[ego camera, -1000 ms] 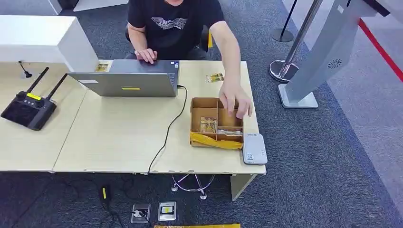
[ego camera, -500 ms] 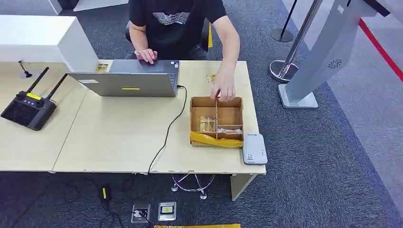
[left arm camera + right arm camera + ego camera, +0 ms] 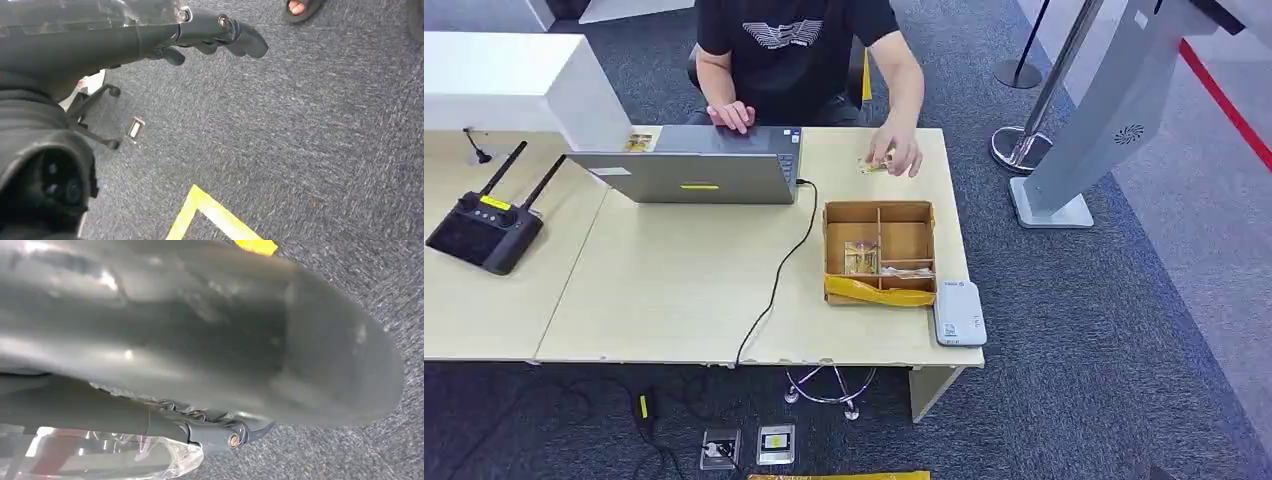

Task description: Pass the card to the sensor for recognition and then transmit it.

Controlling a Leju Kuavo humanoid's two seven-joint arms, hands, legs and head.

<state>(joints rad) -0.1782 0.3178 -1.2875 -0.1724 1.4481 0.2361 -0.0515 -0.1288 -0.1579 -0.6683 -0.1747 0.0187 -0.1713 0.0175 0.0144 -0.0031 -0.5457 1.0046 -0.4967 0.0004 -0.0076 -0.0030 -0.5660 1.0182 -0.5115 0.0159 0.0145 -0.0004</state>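
- We've got a light wood desk (image 3: 674,290) on grey carpet (image 3: 1104,380).
- On it: grey laptop (image 3: 686,175) w/ black cable (image 3: 776,280) running off the front edge.
- Black controller (image 3: 482,232) w/ two antennas, far left.
- Cardboard divider box (image 3: 880,252), white sensor (image 3: 959,313) touching its corner.
- A card (image 3: 873,165) near the back edge, person's hand (image 3: 896,155) on it.

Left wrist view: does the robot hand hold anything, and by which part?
Nothing is held. The left robot hand hangs over grey carpet, its fingers extended with nothing between them.

matt cardboard box (image 3: 879,250), wood-look table (image 3: 674,290)
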